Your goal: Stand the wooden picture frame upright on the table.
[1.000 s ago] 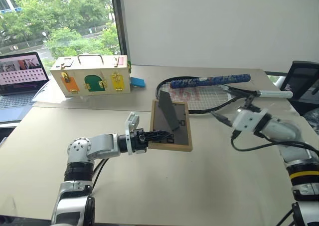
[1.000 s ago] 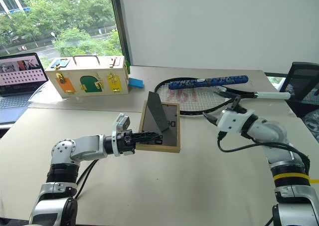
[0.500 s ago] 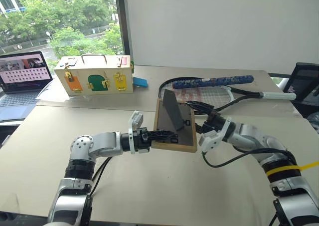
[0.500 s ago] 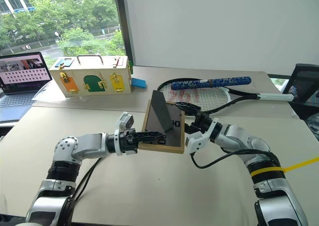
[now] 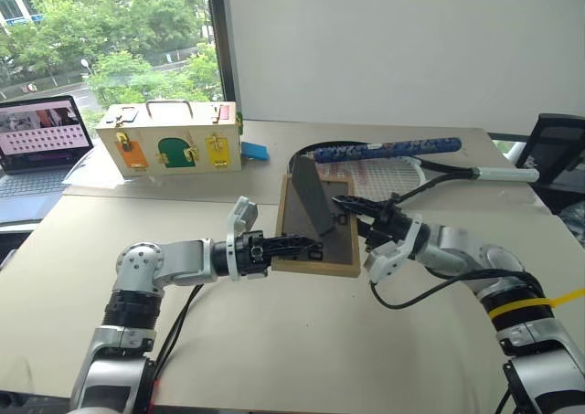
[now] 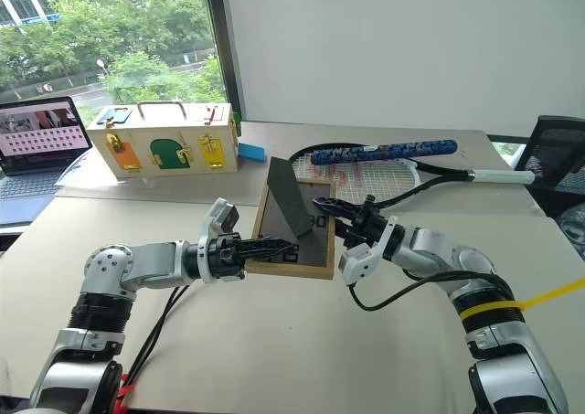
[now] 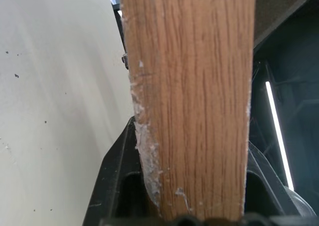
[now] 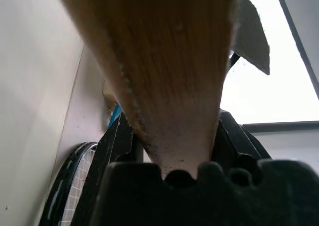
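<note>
I have the wooden picture frame pinched from both sides. My left gripper is closed on the frame's near left corner, its fingers straddling the light-wood edge, which runs straight out from between them in the left wrist view. My right gripper is clamped on the opposite, right-hand edge, and the right wrist view shows that edge wedged between its black fingers.

The frame sits between the two grippers, back side up, tilted with its far edge raised. Its dark fold-out stand sticks up from the back, just beyond my left fingertips. I cannot tell whether the frame's near edge touches the table or hangs just above it.

Beyond my right gripper a racket lies on the table. Well beyond my left gripper stands a cream box with coloured doors, a laptop further to its left.
</note>
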